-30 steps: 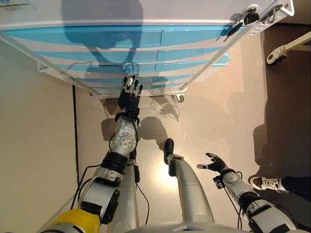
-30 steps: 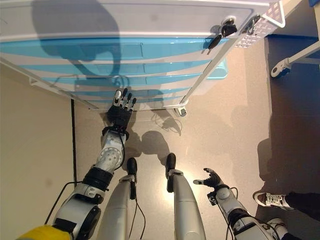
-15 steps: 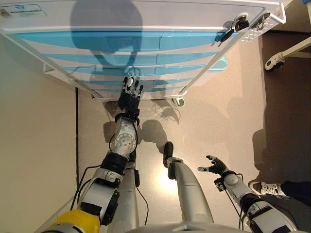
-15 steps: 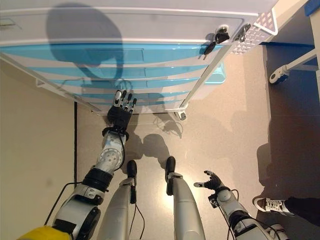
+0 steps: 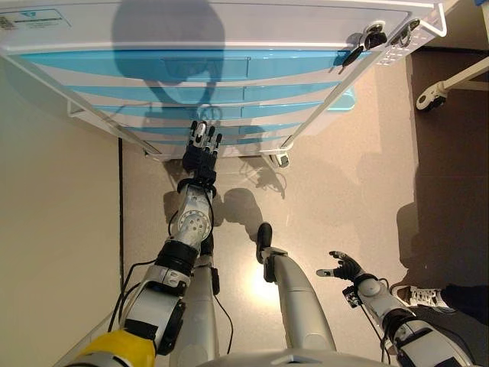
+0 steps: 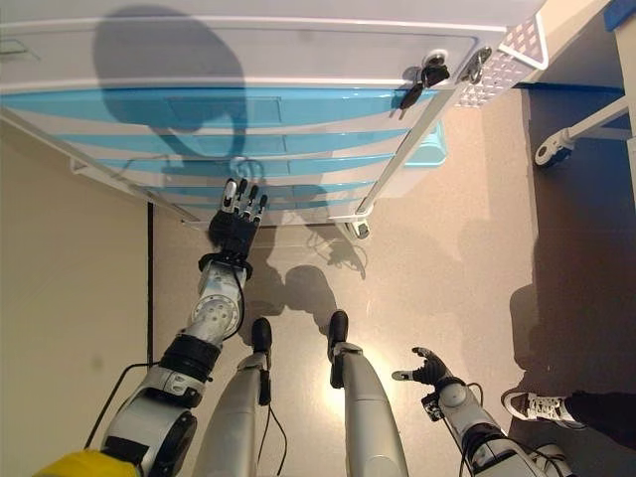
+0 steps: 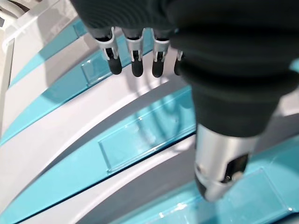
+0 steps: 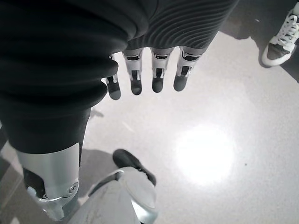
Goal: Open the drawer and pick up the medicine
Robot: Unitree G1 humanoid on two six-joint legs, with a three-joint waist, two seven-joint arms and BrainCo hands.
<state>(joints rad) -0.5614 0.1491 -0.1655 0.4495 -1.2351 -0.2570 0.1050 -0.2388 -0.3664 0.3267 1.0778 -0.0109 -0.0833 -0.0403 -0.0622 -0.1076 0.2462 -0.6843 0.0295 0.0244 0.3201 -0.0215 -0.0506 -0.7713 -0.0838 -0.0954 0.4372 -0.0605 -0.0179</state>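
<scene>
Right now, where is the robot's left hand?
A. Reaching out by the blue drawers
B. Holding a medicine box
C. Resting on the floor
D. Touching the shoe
A: the left hand stretches with straight fingers up to the blue drawers of the white cabinet and holds nothing.

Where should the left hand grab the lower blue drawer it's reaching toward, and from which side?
Best bet is the recessed clear handle panel at the middle of the blue drawer front. The fronts look flat and flush, so that centre recess seems the only purchase. The left hand, fingers straight, should come straight in from the front and hook its fingertips into it. The right hand hangs idle.
</scene>
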